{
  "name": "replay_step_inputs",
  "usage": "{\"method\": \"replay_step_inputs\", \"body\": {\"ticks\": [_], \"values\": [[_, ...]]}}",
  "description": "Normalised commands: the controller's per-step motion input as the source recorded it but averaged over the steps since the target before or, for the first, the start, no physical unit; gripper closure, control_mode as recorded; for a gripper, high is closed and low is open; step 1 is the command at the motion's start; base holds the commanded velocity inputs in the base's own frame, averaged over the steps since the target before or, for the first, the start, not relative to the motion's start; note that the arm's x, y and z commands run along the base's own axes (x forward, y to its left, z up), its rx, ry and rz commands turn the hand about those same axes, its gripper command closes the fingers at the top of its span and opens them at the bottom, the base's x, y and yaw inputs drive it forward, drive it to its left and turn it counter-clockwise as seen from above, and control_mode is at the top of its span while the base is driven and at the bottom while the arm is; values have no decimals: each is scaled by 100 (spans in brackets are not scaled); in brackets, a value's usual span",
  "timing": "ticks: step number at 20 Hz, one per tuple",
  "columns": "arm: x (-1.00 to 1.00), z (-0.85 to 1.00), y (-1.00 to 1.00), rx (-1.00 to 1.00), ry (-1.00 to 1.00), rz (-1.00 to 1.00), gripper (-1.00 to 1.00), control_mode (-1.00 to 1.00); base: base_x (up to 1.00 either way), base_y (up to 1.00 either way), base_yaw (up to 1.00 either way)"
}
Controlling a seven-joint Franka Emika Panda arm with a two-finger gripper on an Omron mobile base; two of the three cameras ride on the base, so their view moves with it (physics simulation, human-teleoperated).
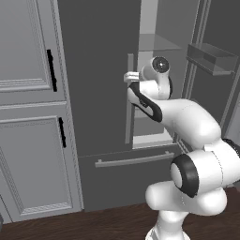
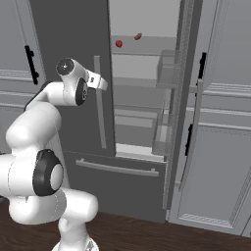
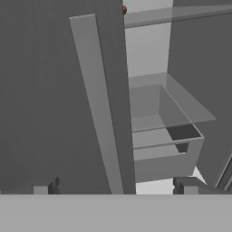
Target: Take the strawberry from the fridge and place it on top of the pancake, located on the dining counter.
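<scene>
The dark grey fridge (image 1: 98, 70) has its left door shut and its right door (image 2: 177, 98) swung open. Two small red things lie on an upper shelf inside, one round (image 2: 118, 43) and one longer (image 2: 138, 36); I cannot tell which is the strawberry. A red speck (image 3: 124, 9) peeks past the door edge in the hand view. My gripper (image 1: 127, 77) (image 2: 102, 82) (image 3: 117, 188) is open at the left door's vertical handle (image 3: 97, 113), which runs between the spread fingertips (image 3: 47, 188). The pancake and the dining counter are out of view.
Light grey panelled cabinets with black handles flank the fridge on the left (image 1: 28, 117) and right (image 2: 220, 147). Clear door bins (image 2: 164, 132) hang on the open door. The bottom drawer (image 1: 126, 180) is shut, with a bar handle (image 1: 133, 160). Dark wood floor (image 2: 147, 230) lies below.
</scene>
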Motion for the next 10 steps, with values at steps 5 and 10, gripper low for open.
{"method": "replay_step_inputs", "body": {"ticks": [5, 10], "values": [[71, 0, 8, 0, 0, 0, -100, -100, 0, 0, 0], [48, 0, 9, 0, 0, 0, -100, -100, 0, 0, 0]]}}
